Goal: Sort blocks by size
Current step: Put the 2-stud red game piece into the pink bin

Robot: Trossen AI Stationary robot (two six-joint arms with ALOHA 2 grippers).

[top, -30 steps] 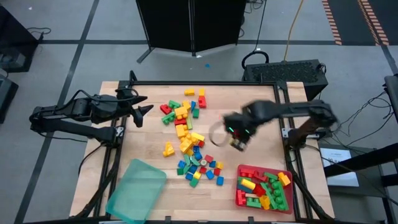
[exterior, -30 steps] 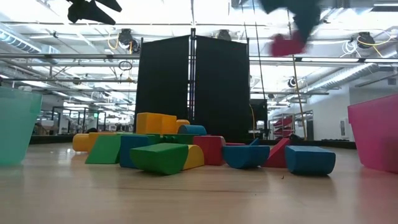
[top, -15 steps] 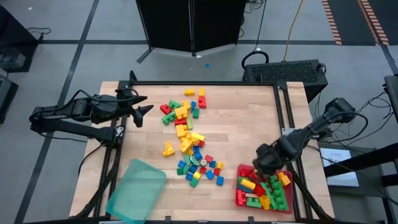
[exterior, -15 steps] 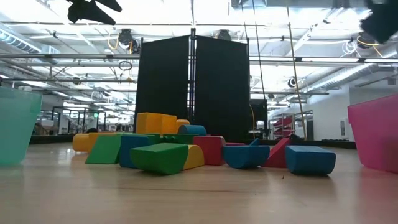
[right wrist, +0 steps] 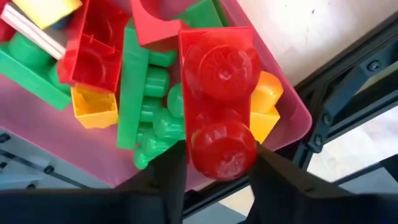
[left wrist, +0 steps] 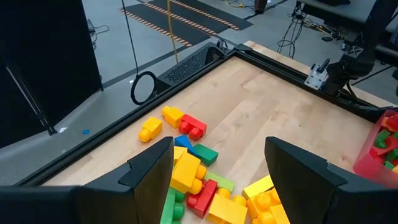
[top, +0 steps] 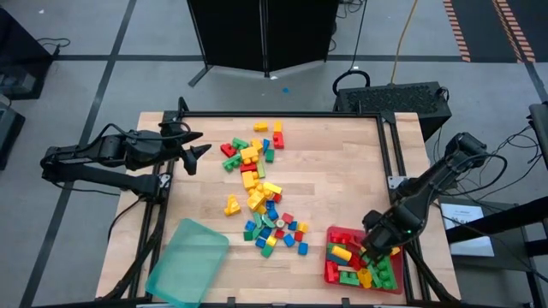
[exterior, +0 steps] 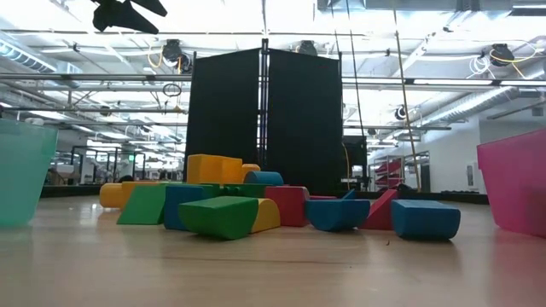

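While the left arm [top: 128,154] waits (table's edge), the right arm [top: 411,205] bends over the red tray [top: 330,265].

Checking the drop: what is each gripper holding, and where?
Right gripper: two-stud red plastic brick, fingers at one end's sides, over the red tray. Left gripper: nothing.

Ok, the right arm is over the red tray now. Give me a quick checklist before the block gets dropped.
1. Right gripper above the red tray: ok, it sits over the tray's upper half in the high view.
2. Red two-stud block between the fingers: ok, though whether they are gripping it or letting go: cannot tell.
3. Drop spot below the block inside the tray wall: ok, green and yellow blocks lie under it.
4. Left gripper out of the way: ok, open and parked at the table's left edge.
5. Loose pile of blocks left to sort: not ok, many remain mid-table.
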